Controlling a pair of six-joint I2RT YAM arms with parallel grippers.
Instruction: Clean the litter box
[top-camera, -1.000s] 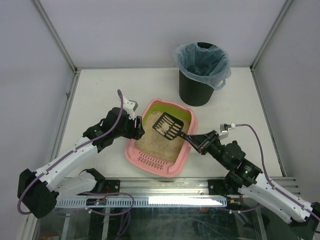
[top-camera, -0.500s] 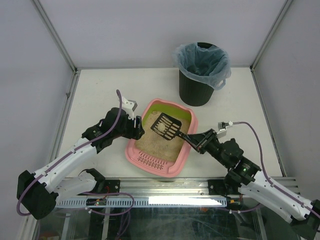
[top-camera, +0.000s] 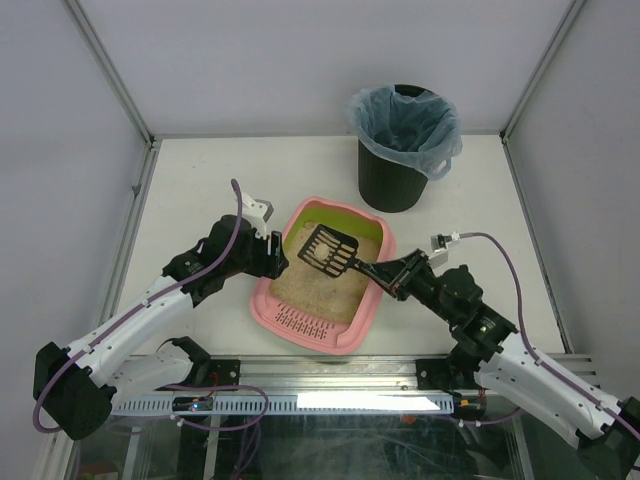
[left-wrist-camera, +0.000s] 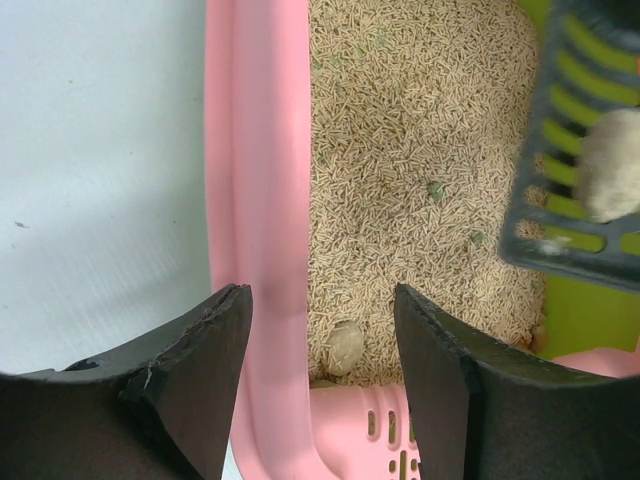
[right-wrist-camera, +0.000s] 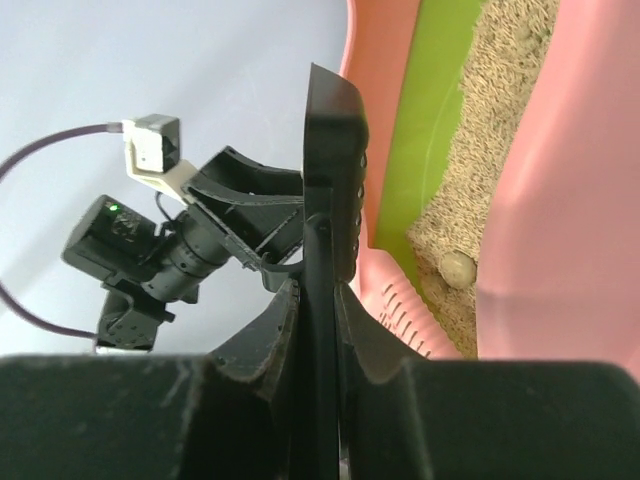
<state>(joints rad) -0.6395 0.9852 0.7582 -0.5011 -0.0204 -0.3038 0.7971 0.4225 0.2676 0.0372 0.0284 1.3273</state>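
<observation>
The pink litter box (top-camera: 266, 300) with a lime-green inner wall and beige litter sits mid-table. My right gripper (top-camera: 388, 276) is shut on the handle of the black slotted scoop (top-camera: 325, 249), which hangs above the litter with a pale clump on it. In the right wrist view the scoop (right-wrist-camera: 335, 170) is edge-on between my shut gripper (right-wrist-camera: 318, 295). My left gripper (top-camera: 279, 256) is open and straddles the box's left rim (left-wrist-camera: 260, 200). A roundish clump (left-wrist-camera: 345, 347) lies in the litter between the left fingers (left-wrist-camera: 190, 380). The scoop and its clump (left-wrist-camera: 612, 165) show at the right.
A black cylindrical bin (top-camera: 392, 180) lined with a pale blue bag stands at the back right of the table. The box's slotted grille (top-camera: 300, 322) faces the near edge. Metal frame posts and grey walls enclose the table.
The right arm has carried the scoop with its clump a little back and left over the litter. The left gripper stays at the rim.
</observation>
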